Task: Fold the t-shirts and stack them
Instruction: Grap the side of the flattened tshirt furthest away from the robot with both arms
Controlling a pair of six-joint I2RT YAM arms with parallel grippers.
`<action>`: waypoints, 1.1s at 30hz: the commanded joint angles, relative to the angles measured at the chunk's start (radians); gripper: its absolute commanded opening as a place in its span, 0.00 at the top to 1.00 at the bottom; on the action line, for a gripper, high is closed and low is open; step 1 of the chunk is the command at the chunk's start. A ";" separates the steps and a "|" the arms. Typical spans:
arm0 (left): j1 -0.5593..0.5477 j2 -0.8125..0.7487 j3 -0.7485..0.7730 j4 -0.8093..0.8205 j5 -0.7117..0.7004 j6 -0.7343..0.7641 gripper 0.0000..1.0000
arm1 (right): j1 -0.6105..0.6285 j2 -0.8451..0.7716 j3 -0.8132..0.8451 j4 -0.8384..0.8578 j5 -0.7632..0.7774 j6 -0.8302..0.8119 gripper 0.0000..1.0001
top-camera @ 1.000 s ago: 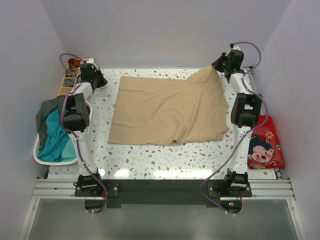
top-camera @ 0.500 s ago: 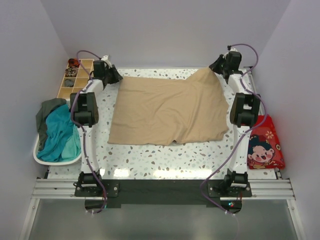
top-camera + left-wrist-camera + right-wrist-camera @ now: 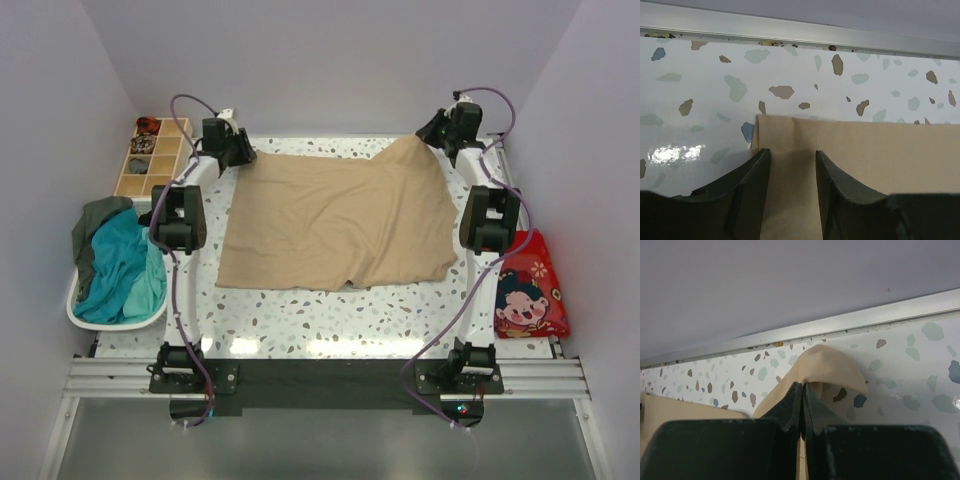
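- The sandy-beige t-shirt (image 3: 335, 220) lies spread over the middle of the speckled table (image 3: 300, 320). Most of it is flat, and its near edge is rumpled.
- The right claw (image 3: 443, 128) is at the table's far right corner, pressed together on the shirt's far right corner. That corner is drawn up off the table into a peak.
- In the right wrist view its fingers (image 3: 785, 407) meet with no gap. A lobe of beige cloth bulges out just past their tips.
- The left claw (image 3: 238, 152) is at the shirt's far left corner, spread.
- In the left wrist view its fingers (image 3: 752, 175) stand apart with beige cloth showing between them. One is at the shirt's side edge and the other is over the cloth. Whether the tips touch the cloth I cannot tell.
- That far left corner lies flat, near the metal rail (image 3: 790, 30) along the table's far edge.
- A white basket (image 3: 105, 322) sits at the table's left edge. It holds a teal t-shirt (image 3: 120, 270) and a dark grey-green t-shirt (image 3: 92, 222), both heaped unfolded and hanging over the rim.
- A wooden compartment tray (image 3: 150, 160) stands in the far left corner, beyond the basket. Its contents are too small to tell.
- A red cartoon-printed bag (image 3: 530, 285) lies at the right edge, beside the right arm.
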 commanded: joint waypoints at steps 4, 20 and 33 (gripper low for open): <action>-0.035 0.036 0.120 -0.080 -0.126 0.077 0.50 | 0.007 0.019 0.015 0.011 -0.039 0.011 1.00; -0.065 0.016 0.089 -0.052 -0.335 0.091 0.47 | 0.007 0.051 0.057 -0.015 -0.055 0.008 1.00; -0.062 0.059 0.164 -0.083 -0.283 0.097 1.00 | 0.003 0.037 0.026 0.042 -0.162 0.023 1.00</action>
